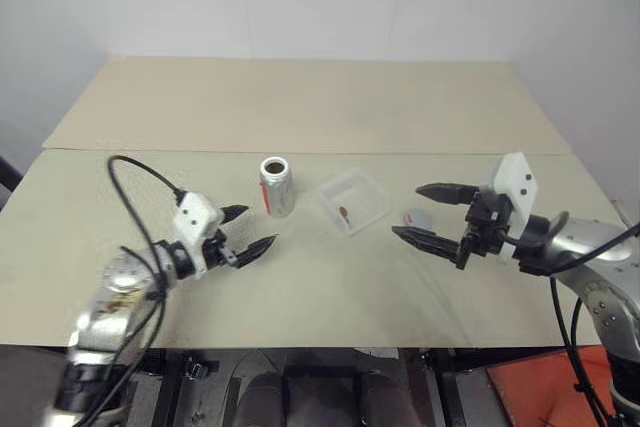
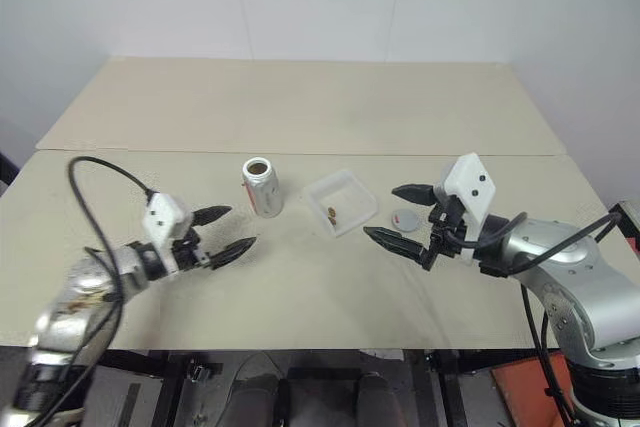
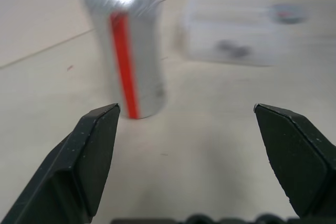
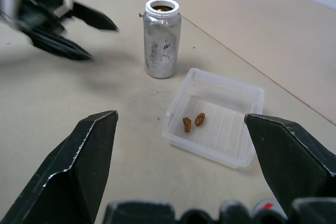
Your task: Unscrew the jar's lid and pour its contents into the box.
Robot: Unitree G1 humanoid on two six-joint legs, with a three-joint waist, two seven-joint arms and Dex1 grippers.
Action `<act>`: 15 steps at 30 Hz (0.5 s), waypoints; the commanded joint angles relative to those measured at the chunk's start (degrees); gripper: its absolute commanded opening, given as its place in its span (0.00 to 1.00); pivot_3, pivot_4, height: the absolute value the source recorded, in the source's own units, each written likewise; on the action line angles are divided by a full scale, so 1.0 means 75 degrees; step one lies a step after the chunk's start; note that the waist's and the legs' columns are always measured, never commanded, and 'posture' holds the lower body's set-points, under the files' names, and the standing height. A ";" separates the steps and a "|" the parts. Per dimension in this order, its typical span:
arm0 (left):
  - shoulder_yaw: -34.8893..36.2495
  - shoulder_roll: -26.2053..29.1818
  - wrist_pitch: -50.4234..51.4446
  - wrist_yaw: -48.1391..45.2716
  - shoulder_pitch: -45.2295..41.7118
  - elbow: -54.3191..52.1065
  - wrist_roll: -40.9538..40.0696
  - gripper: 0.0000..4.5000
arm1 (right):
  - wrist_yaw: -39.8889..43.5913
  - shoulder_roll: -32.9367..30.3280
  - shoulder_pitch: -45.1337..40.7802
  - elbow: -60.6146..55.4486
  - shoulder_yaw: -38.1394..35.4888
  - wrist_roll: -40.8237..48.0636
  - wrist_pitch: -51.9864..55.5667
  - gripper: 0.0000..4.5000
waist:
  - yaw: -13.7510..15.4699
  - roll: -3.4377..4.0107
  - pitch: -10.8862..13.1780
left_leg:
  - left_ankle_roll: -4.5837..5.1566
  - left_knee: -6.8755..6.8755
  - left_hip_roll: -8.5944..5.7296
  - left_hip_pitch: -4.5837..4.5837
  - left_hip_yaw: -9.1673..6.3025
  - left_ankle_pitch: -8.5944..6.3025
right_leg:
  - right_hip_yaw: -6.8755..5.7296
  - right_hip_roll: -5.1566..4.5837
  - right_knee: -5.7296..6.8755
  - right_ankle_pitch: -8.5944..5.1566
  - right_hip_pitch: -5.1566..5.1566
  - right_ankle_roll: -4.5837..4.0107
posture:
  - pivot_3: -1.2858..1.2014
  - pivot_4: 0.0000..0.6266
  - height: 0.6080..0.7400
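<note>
On the table (image 1: 300, 277), head views: the jar (image 1: 276, 186) stands upright, uncapped; the box (image 1: 353, 200) at its 3 o'clock holds the contents (image 1: 344, 213); the lid (image 1: 418, 218) lies further toward 3. Left gripper (image 1: 246, 230) and right gripper (image 1: 430, 214) gape, empty. Left wrist view: jar ahead of spread jaws. Right wrist view: brown bits in box between parted jaws.

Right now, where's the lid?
In the head views the lid lies flat on the table, just right of the box and beside the open right pincer, apart from the jar.
</note>
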 commanded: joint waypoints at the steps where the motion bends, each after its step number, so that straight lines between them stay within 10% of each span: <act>1: 0.0970 0.0842 0.0073 -0.1069 0.0027 -0.0683 -0.0975 0.99 | 0.0219 -0.0186 0.0131 -0.0137 -0.0358 0.0010 -0.0389 1.00 | 0.0009 0.0001 0.0000 | 0.0000 -0.0002 0.0000 0.0005 0.0001 0.0000 | 0.0000 0.0000 0.0000 -0.0001 0.0003 -0.0001 | 0.52 0.24 1.00; 15: 0.1000 0.1123 -0.0368 -0.1551 -0.0113 -0.0593 -0.1258 0.99 | 0.0729 -0.0482 0.0324 0.0003 -0.0395 -0.0101 -0.0819 1.00 | 0.0000 0.0001 -0.0001 | 0.0000 -0.0007 0.0000 0.0018 0.0013 0.0000 | 0.0006 0.0001 -0.0003 -0.0005 0.0010 -0.0004 | 0.52 0.24 1.00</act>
